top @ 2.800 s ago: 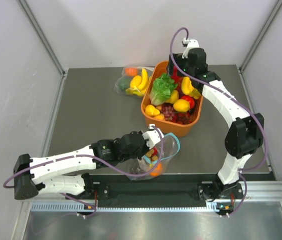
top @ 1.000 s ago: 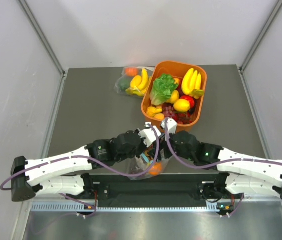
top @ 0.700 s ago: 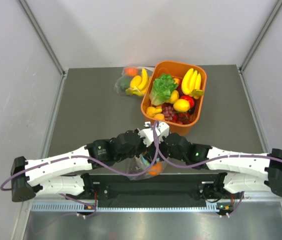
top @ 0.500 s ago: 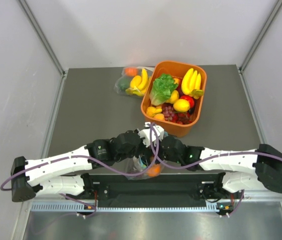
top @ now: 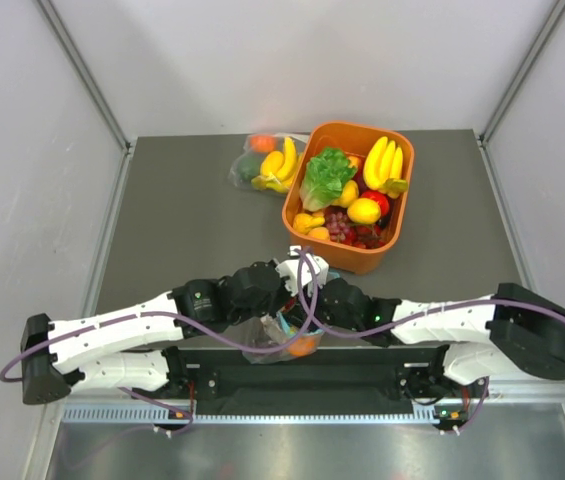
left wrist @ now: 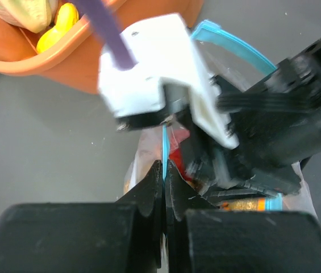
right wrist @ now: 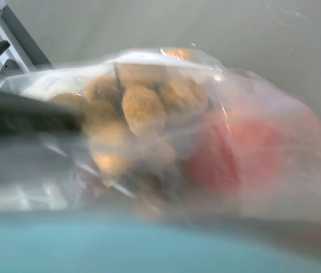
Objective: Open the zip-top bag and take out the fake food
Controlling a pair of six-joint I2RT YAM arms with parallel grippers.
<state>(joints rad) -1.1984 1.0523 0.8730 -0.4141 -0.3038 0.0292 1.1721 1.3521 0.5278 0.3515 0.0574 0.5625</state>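
Teal zip strip (left wrist: 234, 42) of the zip-top bag (top: 284, 340) is pinched between the pressed-together fingers of the left gripper (left wrist: 165, 170); the bag is at the near edge of the table (top: 182, 220), about midway along it, just in front of the basket (top: 347, 258). The right gripper (top: 310, 300) is at the bag's mouth, close against the left one, but I cannot tell whether it is spread or clamped on anything. Through the clear plastic shows the fake food, all inside the bag: several small brown potatoes, a red apple (right wrist: 240, 151) and a round orange (top: 303, 347).
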